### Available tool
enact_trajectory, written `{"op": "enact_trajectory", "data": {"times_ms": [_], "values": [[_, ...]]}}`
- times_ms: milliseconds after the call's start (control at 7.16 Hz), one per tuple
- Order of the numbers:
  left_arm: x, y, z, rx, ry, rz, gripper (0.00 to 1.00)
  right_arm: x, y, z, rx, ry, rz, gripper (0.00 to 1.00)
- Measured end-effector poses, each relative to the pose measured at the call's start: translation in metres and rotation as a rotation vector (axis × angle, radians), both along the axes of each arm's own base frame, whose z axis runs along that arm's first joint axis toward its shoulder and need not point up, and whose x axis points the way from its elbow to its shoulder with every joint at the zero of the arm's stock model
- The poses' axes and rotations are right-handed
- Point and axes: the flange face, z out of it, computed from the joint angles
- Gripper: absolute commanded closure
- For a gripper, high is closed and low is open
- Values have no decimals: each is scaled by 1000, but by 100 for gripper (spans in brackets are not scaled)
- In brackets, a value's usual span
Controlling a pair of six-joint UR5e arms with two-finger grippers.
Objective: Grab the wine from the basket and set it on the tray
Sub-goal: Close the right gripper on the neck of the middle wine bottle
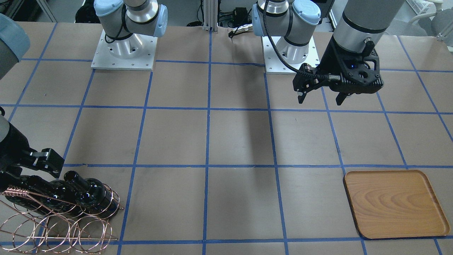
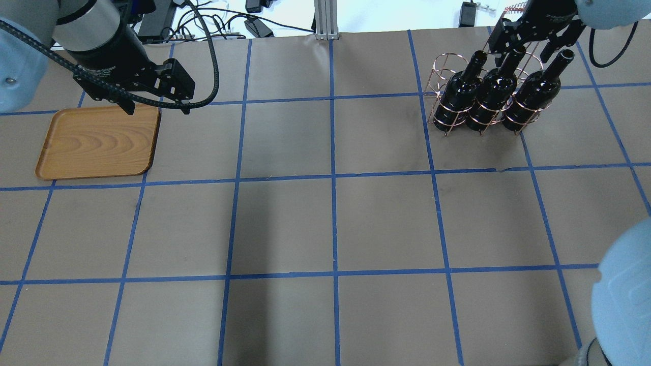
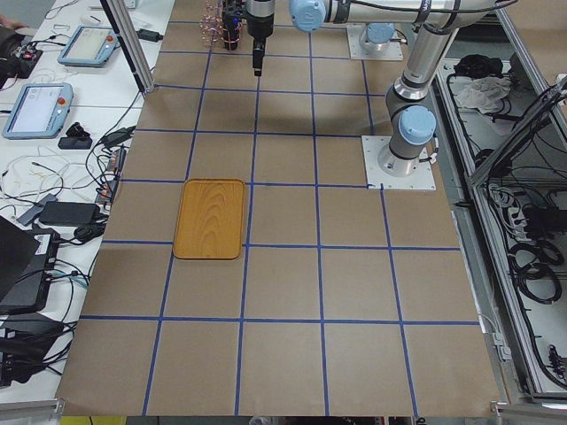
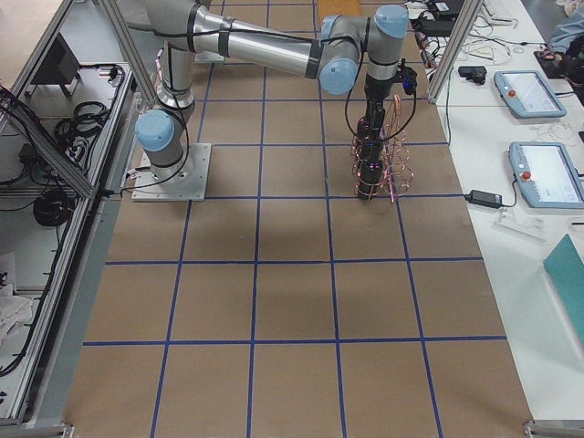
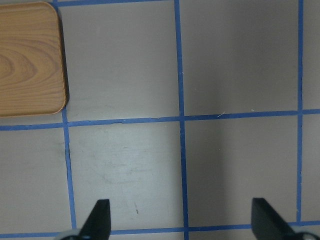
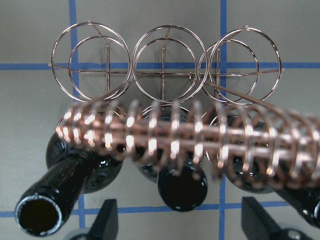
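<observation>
Three near-black wine bottles (image 2: 492, 91) stand side by side in the copper wire basket (image 2: 442, 66) at the far right of the table. My right gripper (image 2: 524, 48) is open just above them, by the coiled handle (image 6: 165, 135). In the right wrist view its fingers (image 6: 107, 220) stand wide apart on either side of the middle bottle's mouth (image 6: 182, 187), not touching it. The wooden tray (image 2: 96, 142) lies empty at the far left. My left gripper (image 2: 155, 108) hangs open and empty, high above the bare table beside the tray.
The basket's other row of loops (image 1: 53, 230) holds nothing. Brown paper with a blue tape grid (image 2: 333, 178) covers the table. The two arm bases (image 1: 124, 49) stand at the robot's side. Cables and tablets lie beyond the table's far edge (image 3: 53, 106).
</observation>
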Motion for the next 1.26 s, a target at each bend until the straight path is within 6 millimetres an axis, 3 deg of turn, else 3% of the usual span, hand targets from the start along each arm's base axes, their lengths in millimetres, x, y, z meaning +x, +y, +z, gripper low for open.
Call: {"op": "enact_trajectory", "data": {"times_ms": [279,419,559,699,978,1257], "values": [[0,-1,0,-5,-1,-2,0,-1,-9,-9,-25,-4,-1,17],[0,-1,0,-8,-1,-2,0,-1,-13,-13,-38,-5,0,25],[0,-2,0,-10,0,-2,0,-2,-16,-15,-46,-5,0,43],[0,-2,0,-12,0,-3,0,-2,-17,-17,-48,-5,-1,45],[0,-3,1,-17,0,-5,0,-2,-18,-18,-49,-6,-5,69],[0,-3,1,-19,1,-5,0,-1,-16,-12,-56,-6,-8,75]]}}
